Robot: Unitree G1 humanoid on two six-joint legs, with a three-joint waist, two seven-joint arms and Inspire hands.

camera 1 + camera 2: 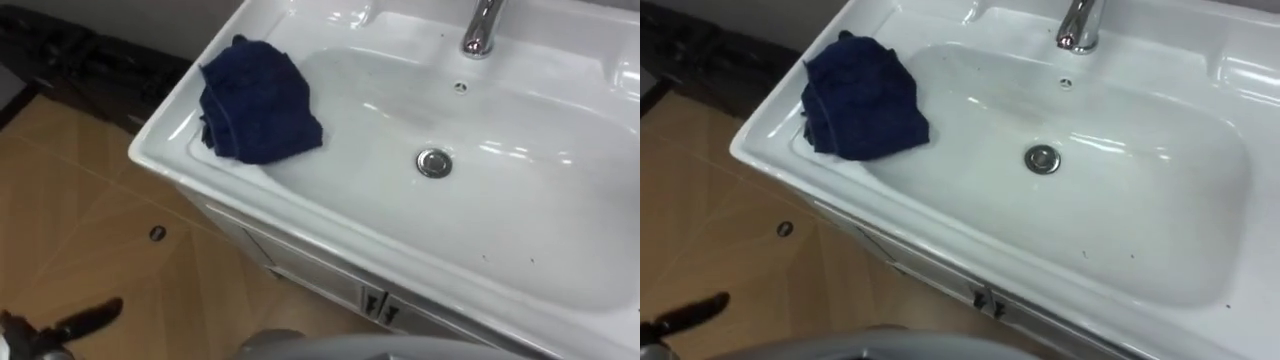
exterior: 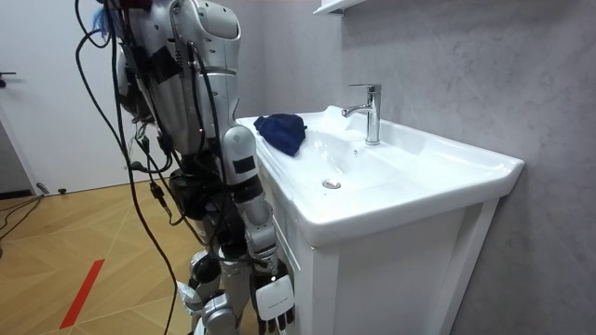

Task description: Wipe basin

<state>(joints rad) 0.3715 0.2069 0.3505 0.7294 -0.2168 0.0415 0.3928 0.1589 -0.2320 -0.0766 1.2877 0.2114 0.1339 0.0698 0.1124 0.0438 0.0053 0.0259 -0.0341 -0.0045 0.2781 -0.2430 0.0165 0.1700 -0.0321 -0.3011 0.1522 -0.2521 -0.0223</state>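
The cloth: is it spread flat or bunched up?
Bunched up: the cloth lies as a crumpled heap at the basin's left end, with folds showing.

- A chrome faucet (image 2: pixel 371 110) stood upright against a grey wall (image 2: pixel 484 74).
- A white vanity cabinet (image 2: pixel 391 279) sat on herringbone wood flooring (image 1: pixel 90 230).
- A red floor strip (image 2: pixel 82 293) ran nearby.

White basin (image 1: pixel 520 235) on cabinet (image 2: pixel 391 279). Blue cloth (image 1: pixel 260 105) bunched at left end, lying over rim and bowl slope. Tap (image 1: pixel 482 28) at back edge; drain (image 1: pixel 434 162) mid-bowl.
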